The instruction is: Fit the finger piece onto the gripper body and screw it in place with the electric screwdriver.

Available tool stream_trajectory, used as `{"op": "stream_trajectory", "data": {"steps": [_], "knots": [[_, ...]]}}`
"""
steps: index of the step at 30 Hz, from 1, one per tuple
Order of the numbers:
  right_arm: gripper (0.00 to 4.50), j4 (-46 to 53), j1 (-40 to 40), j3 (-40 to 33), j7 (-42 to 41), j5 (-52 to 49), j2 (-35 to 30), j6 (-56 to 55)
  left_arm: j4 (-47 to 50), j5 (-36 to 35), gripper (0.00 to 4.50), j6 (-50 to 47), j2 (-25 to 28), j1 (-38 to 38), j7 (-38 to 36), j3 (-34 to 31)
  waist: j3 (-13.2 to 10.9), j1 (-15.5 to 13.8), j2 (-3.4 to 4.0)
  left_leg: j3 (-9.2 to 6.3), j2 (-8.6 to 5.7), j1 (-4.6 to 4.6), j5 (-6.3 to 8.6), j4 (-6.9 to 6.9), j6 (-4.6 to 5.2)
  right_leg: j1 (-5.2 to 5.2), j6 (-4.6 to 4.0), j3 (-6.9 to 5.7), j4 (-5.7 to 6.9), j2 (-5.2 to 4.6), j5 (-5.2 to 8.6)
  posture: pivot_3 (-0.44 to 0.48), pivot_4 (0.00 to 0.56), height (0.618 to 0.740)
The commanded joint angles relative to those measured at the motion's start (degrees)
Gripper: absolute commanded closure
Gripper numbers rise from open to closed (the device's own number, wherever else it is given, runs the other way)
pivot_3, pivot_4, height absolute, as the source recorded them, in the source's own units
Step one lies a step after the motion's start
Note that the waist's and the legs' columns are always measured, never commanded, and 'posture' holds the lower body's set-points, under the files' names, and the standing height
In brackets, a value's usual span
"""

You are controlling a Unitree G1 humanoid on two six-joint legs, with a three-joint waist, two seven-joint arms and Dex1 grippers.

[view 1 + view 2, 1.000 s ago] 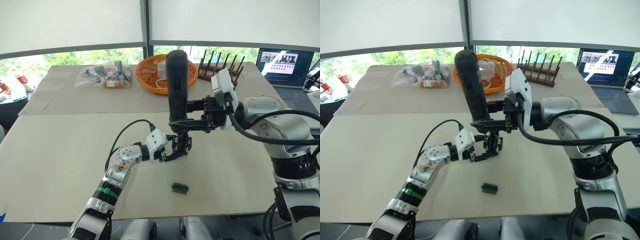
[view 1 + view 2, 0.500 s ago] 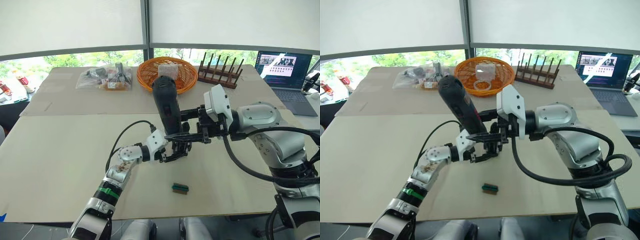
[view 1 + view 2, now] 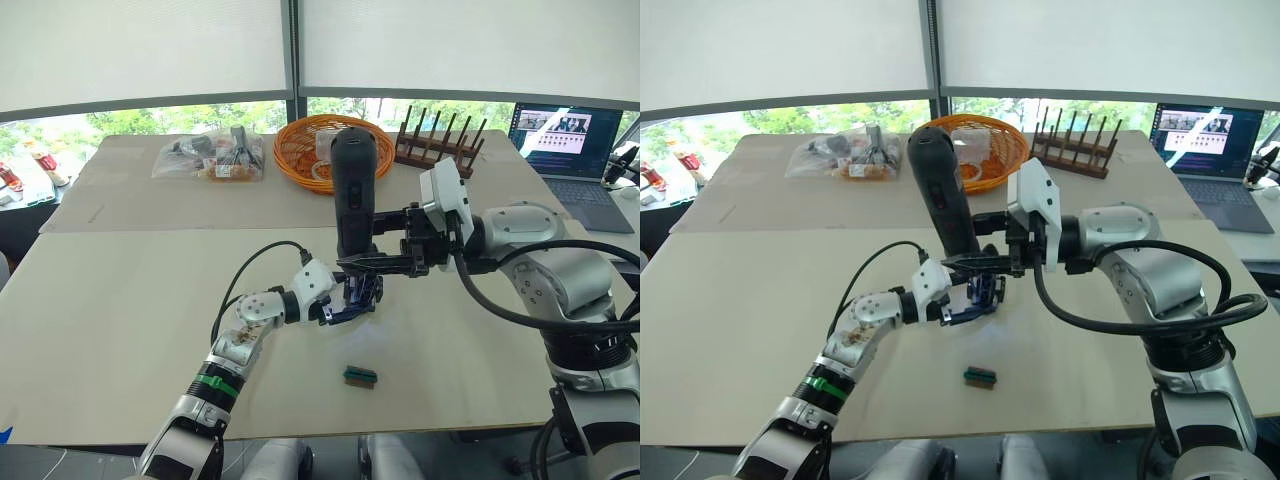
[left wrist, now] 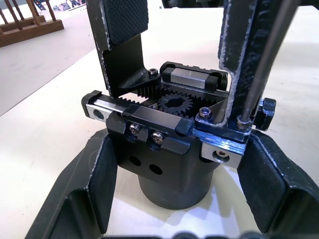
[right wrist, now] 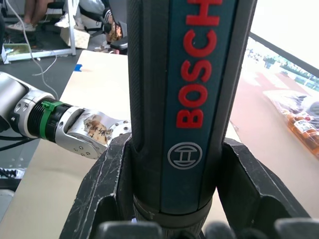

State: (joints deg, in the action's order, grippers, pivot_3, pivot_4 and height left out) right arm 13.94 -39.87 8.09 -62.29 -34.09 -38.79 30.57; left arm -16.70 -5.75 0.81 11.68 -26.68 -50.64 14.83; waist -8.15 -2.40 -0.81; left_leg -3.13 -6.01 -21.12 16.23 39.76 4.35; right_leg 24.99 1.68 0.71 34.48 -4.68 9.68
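Screwdriver swung back near upright since half a second ago, top no longer leaning toward robot's left; blue glow now on held assembly. Nearest on table [image 3: 120, 330]: small green-and-brown block [image 3: 360, 376], lying alone, well apart from both hands. Above and just beyond it, left hand [image 3: 352, 303] clenched on gripper body [image 4: 169, 144], pads [image 4: 102, 181] pressing both sides of its round base, base just above or on table, cannot tell which. Gears and toothed racks exposed on top; finger piece [image 4: 124, 45] standing up from one rack, second upright finger [image 4: 244, 55] on other side. Thin metal bit [image 4: 261, 64] running down alongside that second finger, tip at a screw on lit corner. Directly above, right hand [image 3: 385, 262] grasping electric screwdriver [image 3: 352, 195] around lower barrel, tool almost vertical, red lettering facing wrist camera, fingers [image 5: 107, 184] wrapped on both sides. Far side of table: clear bag of items [image 3: 208, 155], orange basket [image 3: 305, 140], wooden rack [image 3: 442, 135], laptop [image 3: 568, 140] at robot's right.
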Motion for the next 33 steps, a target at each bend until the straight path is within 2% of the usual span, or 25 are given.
{"op": "stream_trajectory", "data": {"steps": [1,13,16,18,21,28,31,33], "knots": [[2.57,-4.6,3.5,1.5,2.7,4.1,-1.2,3.8,2.3,-0.7,1.60,0.9,0.2,-1.0,-0.3,-0.5,0.0,0.0,0.00,0.00,0.00,0.00,0.00,0.00,0.00,0.00,0.00,0.01,-0.01,0.00,0.00,0.000,0.150,0.740],[2.57,7.1,0.5,-8.0,9.1,-5.2,1.1,5.8,1.4,-0.4,1.60,1.2,0.1,-0.6,-0.2,-0.1,0.0,0.0,-0.02,0.00,0.00,-0.20,0.00,-0.02,0.01,0.17,0.01,0.02,-0.04,-0.01,-0.01,0.000,0.150,0.740],[2.57,10.3,-1.7,-11.9,11.4,-9.8,2.5,6.7,1.0,-0.3,1.60,1.4,0.2,-0.6,-0.1,0.0,-0.1,0.1,0.00,0.00,0.00,-0.44,-0.01,-0.01,0.03,0.40,0.01,0.04,-0.04,0.00,-0.03,0.000,0.150,0.740],[2.57,11.9,-2.1,-13.4,12.1,-12.0,3.0,6.9,0.8,-0.2,1.60,1.5,0.2,-0.5,-0.2,0.1,-0.1,0.0,0.00,0.00,-0.03,-0.91,-0.06,0.03,0.02,0.90,0.00,0.05,0.04,0.00,-0.06,0.000,0.150,0.740],[2.57,13.9,-1.8,-14.7,12.9,-15.2,3.4,7.3,0.5,-0.3,1.60,1.6,0.3,-0.5,-0.3,0.3,-0.1,0.0,0.00,0.00,-0.04,-1.20,-0.36,0.05,-0.45,1.24,-0.03,0.05,0.08,0.00,-0.10,0.000,0.150,0.740],[2.57,17.4,2.3,-15.9,13.9,-21.9,2.1,11.1,0.6,-0.7,1.60,0.2,0.8,-0.8,-0.9,0.2,-0.1,0.1,0.00,0.00,-0.04,-1.22,-0.01,0.00,0.13,1.20,-0.03,0.10,-0.08,-0.03,-0.10,0.000,0.150,0.740],[2.57,18.8,4.2,-18.7,16.8,-29.3,0.0,15.4,2.8,-1.9,0.11,-1.2,2.8,0.3,-3.4,0.0,-0.1,0.1,0.01,0.01,-0.03,-1.22,-0.01,0.00,0.12,1.20,-0.03,0.11,-0.08,-0.02,-0.10,0.000,0.150,0.740],[2.57,18.9,6.0,-21.5,18.9,-34.0,-2.7,18.1,5.0,-2.6,0.00,-1.9,5.2,1.7,-5.3,-0.4,-0.1,0.2,0.02,0.01,-0.02,-1.26,-0.02,-0.03,0.12,1.27,-0.03,0.11,-0.08,-0.01,-0.09,0.000,0.150,0.740]]}}
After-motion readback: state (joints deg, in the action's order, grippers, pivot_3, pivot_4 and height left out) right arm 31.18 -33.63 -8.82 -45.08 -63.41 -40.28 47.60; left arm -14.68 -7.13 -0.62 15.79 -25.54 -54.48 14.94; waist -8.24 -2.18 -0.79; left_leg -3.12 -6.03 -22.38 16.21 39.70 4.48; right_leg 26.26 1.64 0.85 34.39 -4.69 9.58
